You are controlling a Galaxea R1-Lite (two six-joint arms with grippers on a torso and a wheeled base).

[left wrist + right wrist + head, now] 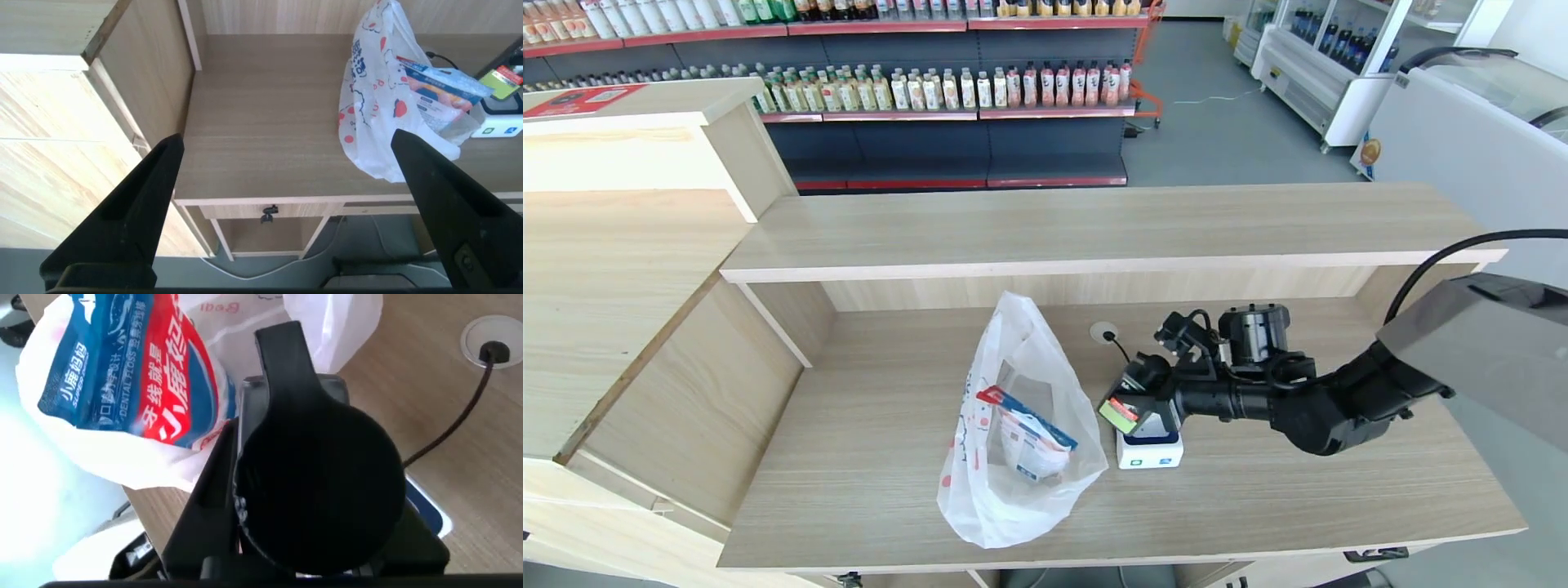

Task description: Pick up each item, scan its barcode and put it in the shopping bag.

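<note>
In the head view, a small green-faced item [1118, 414] is held by the right gripper [1134, 400], which is closed on it just above the scanner [1148, 452], beside the shopping bag [992, 490]. In the left wrist view, the left gripper [288, 140] is seen wide and holds nothing, well apart from the bag. In the right wrist view, the bag is partly hidden behind a dark round shape [319, 482]. As the bag is limp, the item could probably be caught on its rim and dropped outside.
</note>
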